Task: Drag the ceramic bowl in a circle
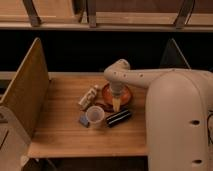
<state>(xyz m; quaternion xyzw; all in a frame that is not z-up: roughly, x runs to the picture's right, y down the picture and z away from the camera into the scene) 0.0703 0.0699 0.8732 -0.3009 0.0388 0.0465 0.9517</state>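
Big arm (150, 79) reaches across the table (60, 135). The bowl (127, 95) sits near the table's middle, and the gripper (116, 104) points straight down into it (how wide it's set, I can't tell). A cylinder (118, 118) lies just in front, with a cup (95, 115) beside it.

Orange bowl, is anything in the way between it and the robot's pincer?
Nothing visible does: the pincer is above the shallow orange-red ceramic bowl. But the black cylinder and the clear plastic cup sit close in front, probably crowding its circle.
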